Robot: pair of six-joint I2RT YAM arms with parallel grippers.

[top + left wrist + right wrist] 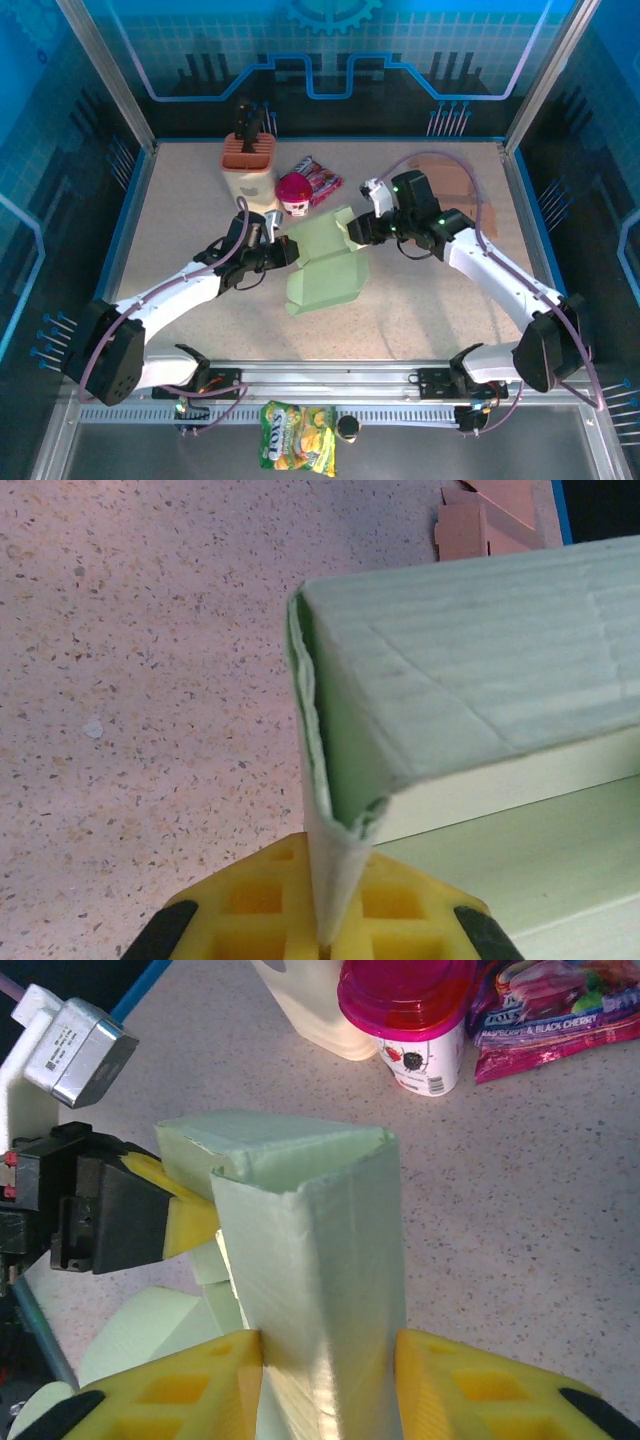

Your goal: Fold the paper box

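Here, on the blue-walled speckled table [190,210], left hand [325,925] pinches the paper box and right hand [330,1375] closes on it.

The left gripper [325,935] is clamping a thin upright flap of the green paper box [480,670], the folded wall is rising above it, and brown cardboard [485,520] is lying beyond on the speckled table [130,680].

Bare worktop [400,320] lies open at lower centre and left; a tub [249,170], cup [295,193] and sweet packet [322,178] crowd upper centre.
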